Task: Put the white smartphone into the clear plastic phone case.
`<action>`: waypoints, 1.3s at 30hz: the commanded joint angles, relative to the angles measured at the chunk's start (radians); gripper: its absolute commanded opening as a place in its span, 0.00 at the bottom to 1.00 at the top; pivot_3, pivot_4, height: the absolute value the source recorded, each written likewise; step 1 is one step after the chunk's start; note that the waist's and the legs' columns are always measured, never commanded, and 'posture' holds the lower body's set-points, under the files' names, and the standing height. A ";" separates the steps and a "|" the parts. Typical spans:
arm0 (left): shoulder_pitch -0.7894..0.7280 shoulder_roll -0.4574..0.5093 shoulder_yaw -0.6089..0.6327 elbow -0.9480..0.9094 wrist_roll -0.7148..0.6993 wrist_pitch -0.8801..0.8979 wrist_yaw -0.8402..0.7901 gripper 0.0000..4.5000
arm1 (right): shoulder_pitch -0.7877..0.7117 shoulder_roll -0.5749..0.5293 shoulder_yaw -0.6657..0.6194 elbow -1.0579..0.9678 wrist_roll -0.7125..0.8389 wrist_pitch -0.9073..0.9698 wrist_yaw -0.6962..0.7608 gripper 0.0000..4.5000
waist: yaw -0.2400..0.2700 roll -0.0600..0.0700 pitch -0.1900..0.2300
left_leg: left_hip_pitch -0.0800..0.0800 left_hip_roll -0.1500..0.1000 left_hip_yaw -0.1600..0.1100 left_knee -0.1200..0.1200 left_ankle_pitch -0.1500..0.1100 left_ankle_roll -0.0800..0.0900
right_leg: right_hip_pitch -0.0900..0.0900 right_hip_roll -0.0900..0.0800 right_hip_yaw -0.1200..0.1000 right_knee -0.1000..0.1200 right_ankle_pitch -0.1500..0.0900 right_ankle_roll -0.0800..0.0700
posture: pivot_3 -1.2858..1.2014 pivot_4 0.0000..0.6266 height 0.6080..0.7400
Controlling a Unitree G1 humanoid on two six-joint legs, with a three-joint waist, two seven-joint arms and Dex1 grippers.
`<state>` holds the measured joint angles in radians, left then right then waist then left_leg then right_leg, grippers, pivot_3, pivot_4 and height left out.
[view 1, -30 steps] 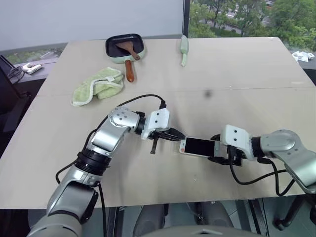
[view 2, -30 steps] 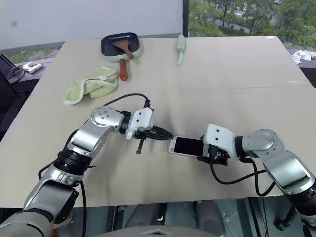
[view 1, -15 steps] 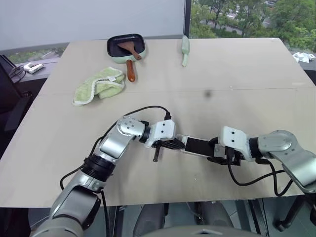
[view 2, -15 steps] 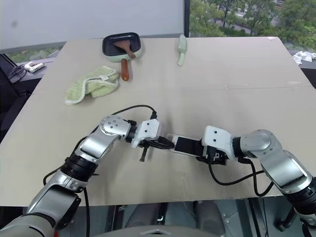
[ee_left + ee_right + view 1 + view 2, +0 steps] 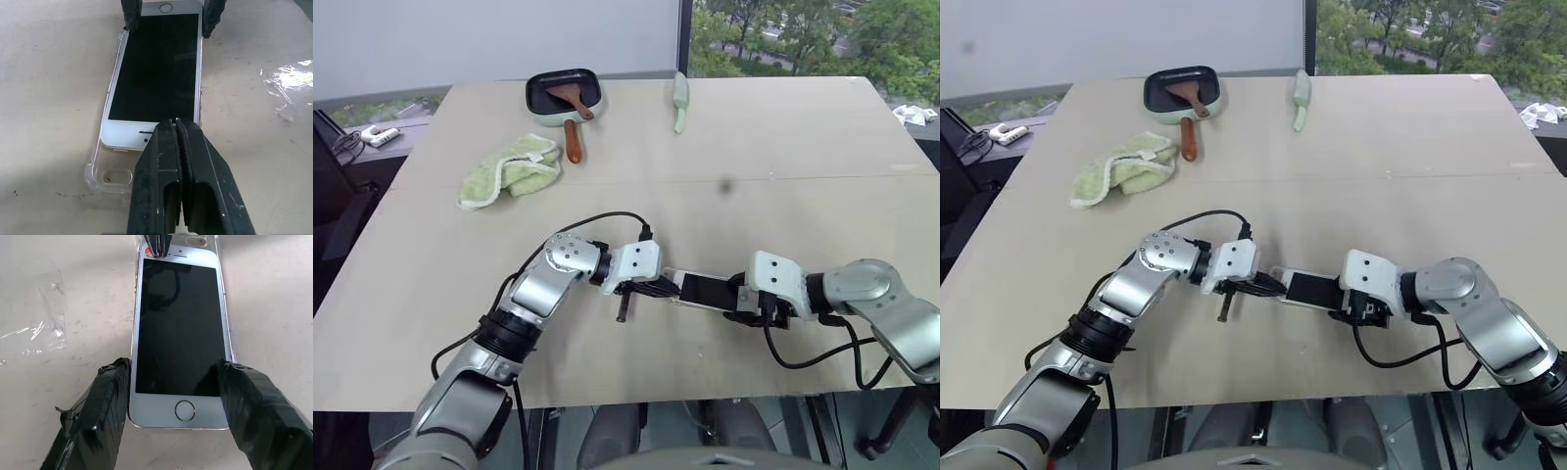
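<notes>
The white smartphone (image 5: 156,73) lies screen up on the table, near the front edge and between my two grippers. Under it sits the clear plastic phone case (image 5: 110,178). The case's camera-hole end sticks out past the phone's earpiece end. My left gripper (image 5: 175,122) is shut, and its tip rests on the white bezel at that earpiece end. My right gripper (image 5: 171,369) is part open around the phone's home-button end, with one taped finger (image 5: 102,401) against each long edge. In the head views the phone (image 5: 705,290) spans the gap between the left gripper (image 5: 666,288) and the right gripper (image 5: 741,304).
A green towel (image 5: 509,168), a black pan with a wooden spatula (image 5: 563,93) and a pale green utensil (image 5: 679,98) lie at the far side of the table. A scrap of clear film (image 5: 44,328) lies beside the phone. A black cable (image 5: 607,217) loops over the left wrist.
My left gripper came down and slid right until its shut tip sat on the phone's earpiece end. The phone's left end sank to the table. The right arm stayed put.
</notes>
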<state>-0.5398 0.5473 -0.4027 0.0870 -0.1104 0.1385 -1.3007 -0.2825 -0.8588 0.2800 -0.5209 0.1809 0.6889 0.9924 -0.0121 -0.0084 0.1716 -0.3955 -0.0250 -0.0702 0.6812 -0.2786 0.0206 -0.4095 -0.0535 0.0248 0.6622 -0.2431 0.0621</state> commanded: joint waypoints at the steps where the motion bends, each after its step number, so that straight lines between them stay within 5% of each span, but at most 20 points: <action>1: 0.021 -0.001 -0.044 0.041 0.052 0.007 0.008 0.02 | -0.002 -0.002 -0.045 -0.033 0.019 0.000 -0.013 0.67 | 0.001 0.000 0.000 | 0.000 0.000 -0.001 0.001 0.000 0.000 | 0.000 0.000 0.000 0.000 0.000 0.000 | 0.52 0.24 1.00; 25: 0.081 -0.026 -0.085 0.016 0.071 0.070 0.019 0.02 | 0.052 0.072 -0.144 -0.150 0.194 0.070 -0.096 0.67 | 0.002 0.000 -0.006 | 0.001 -0.001 -0.005 0.002 0.000 0.000 | 0.004 0.000 -0.004 0.000 0.000 0.000 | 0.52 0.24 1.00; 39: 0.218 -0.006 -0.088 -0.100 0.068 0.172 0.094 0.02 | 0.360 -0.017 -0.400 -0.258 0.262 0.153 -0.159 0.67 | 0.007 0.003 -0.011 | 0.016 0.000 -0.007 -0.001 -0.001 0.001 | 0.022 -0.001 -0.006 -0.006 -0.001 0.000 | 0.52 0.24 1.00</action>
<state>-0.3759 0.5280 -0.4313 -0.0430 -0.0807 0.2625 -1.2094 0.0731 -0.8664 -0.0656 -0.7408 0.4176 0.8368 0.8414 -0.0051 -0.0050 0.1602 -0.3792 -0.0253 -0.0775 0.6803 -0.2795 0.0220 -0.3878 -0.0542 0.0188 0.6558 -0.2440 0.0624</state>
